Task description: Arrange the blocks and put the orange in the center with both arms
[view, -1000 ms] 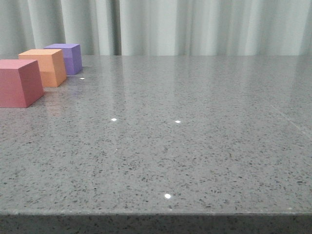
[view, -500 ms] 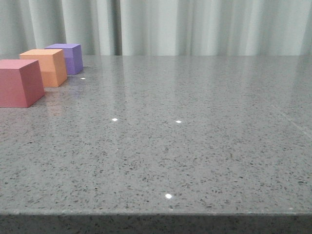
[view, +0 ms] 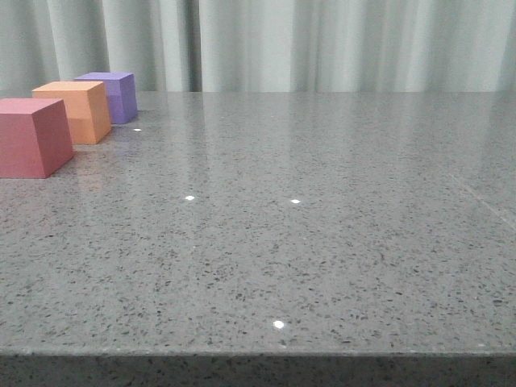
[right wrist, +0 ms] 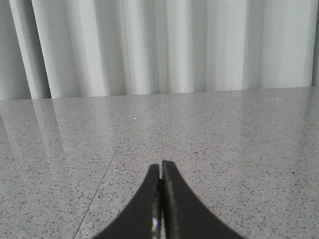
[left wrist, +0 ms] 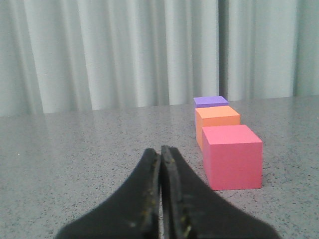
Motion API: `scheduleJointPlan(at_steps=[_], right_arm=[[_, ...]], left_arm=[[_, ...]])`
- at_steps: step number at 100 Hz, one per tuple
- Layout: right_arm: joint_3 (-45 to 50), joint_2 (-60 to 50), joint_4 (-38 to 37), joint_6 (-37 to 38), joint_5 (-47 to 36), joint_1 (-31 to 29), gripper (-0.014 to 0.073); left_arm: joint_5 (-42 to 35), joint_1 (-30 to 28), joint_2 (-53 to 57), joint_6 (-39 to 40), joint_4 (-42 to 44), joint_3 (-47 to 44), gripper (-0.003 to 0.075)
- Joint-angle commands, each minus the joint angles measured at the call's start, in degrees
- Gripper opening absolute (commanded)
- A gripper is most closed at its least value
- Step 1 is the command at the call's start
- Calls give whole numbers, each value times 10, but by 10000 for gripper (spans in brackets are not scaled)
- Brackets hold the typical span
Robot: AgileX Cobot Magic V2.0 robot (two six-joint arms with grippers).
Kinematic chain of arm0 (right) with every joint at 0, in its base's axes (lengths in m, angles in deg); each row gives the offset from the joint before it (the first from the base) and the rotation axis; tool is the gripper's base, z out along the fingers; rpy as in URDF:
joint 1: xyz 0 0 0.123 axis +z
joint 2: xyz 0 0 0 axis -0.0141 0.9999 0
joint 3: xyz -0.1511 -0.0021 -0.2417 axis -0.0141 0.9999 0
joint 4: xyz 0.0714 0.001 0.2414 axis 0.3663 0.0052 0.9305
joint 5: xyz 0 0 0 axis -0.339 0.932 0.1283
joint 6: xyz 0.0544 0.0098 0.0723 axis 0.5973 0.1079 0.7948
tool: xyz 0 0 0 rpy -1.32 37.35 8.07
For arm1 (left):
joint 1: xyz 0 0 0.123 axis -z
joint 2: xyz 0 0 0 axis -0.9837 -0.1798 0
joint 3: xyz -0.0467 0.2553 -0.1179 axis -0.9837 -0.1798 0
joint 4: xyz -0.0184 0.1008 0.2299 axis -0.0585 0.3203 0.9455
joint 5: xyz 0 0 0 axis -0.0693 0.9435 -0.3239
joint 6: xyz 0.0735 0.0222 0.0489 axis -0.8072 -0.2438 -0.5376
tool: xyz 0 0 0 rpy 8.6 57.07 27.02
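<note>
Three cubes stand in a row at the table's far left in the front view: the pink-red cube (view: pixel 32 137) nearest, the orange cube (view: pixel 76 111) in the middle, the purple cube (view: pixel 113 95) farthest. The left wrist view shows the same row: pink-red cube (left wrist: pixel 232 157), orange cube (left wrist: pixel 217 121), purple cube (left wrist: pixel 210 101). My left gripper (left wrist: pixel 161 149) is shut and empty, low over the table, beside and short of the pink-red cube. My right gripper (right wrist: pixel 160 164) is shut and empty over bare table. Neither gripper shows in the front view.
The grey speckled table (view: pixel 306 234) runs to a front edge near the bottom of the front view. Pale curtains (view: pixel 322 40) hang behind the table's far edge. A thin seam line (right wrist: pixel 99 184) crosses the tabletop in the right wrist view.
The front view has shifted very slightly, so the cubes sit a few pixels further right than one second ago. Nothing else has moved.
</note>
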State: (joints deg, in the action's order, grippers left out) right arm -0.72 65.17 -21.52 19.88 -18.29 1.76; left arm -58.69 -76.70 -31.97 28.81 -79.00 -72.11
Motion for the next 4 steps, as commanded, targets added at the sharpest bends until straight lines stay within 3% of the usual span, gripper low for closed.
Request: scheduleJointPlan(at_steps=[1,4], right_arm=[[-6,-8,1,-2,-52,-2,-68],[-6,-8,1,-2,-52,-2,-68]], left_arm=[[-46,4,19,0,-2,-24,-20],[-46,4,19,0,-2,-24,-20]])
